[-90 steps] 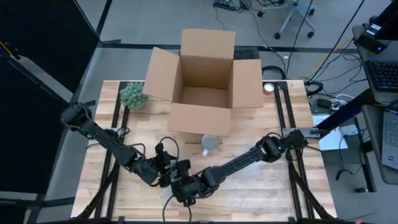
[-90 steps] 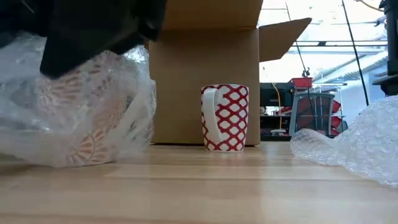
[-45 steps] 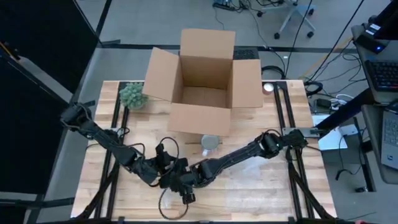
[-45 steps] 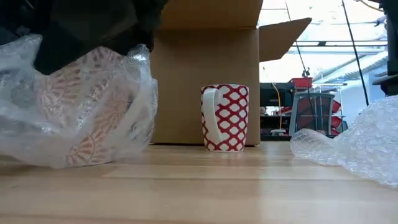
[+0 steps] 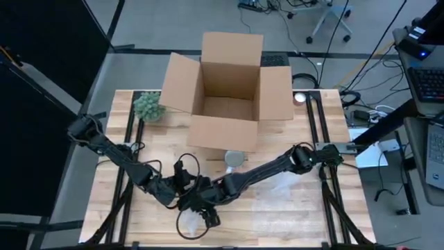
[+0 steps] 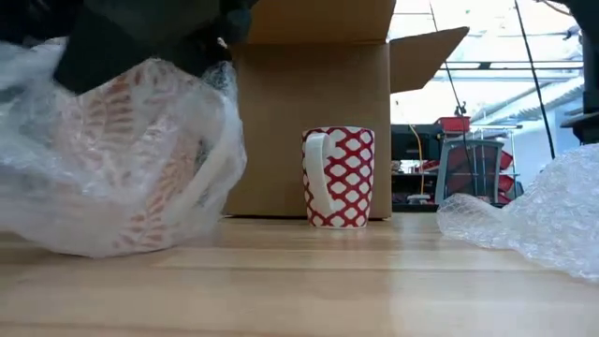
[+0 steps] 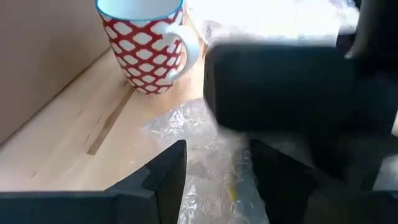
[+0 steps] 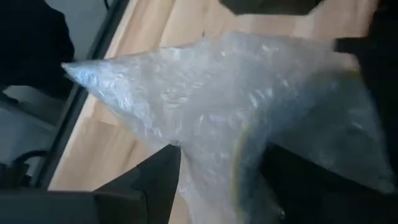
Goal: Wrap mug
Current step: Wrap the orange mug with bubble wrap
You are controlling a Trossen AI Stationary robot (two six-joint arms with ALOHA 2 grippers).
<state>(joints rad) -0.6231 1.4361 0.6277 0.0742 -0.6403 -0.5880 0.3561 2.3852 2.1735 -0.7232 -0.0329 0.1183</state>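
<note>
A mug with an orange pattern, bundled in clear bubble wrap (image 6: pixel 122 159), sits near the table's front edge, left of centre. Both grippers meet on it. My left gripper (image 5: pixel 182 198) comes from the left and my right gripper (image 5: pixel 206 210) from the right, each shut on the wrap. A red-and-white mug (image 6: pixel 339 176) stands upright on its base in front of the cardboard box (image 5: pixel 227 83), touched by nothing. My left gripper has a bunched part of the bubble wrap (image 7: pixel 214 165) between its two fingers, several layers thick. It comes slanting down from the table's left. The bundle's underside rests on the table. My right gripper pinches gathered bubble wrap (image 8: pixel 217 155) between its fingers, slanting down from the table's right. The wrap spreads out in a loose peak beyond the fingers.
A second loose sheet of bubble wrap (image 5: pixel 284 201) lies right of centre. The open cardboard box stands at the far middle, with a small green plant (image 5: pixel 148 106) to its left. Bare wood (image 5: pixel 305 222) lies at the front right.
The wrapped mug has been turned and tipped between the two grippers, and in the low view its top stands higher than before. My right gripper has shifted a little over the bundle while staying on the wrap. A loop of wrap now shows at the front edge.
</note>
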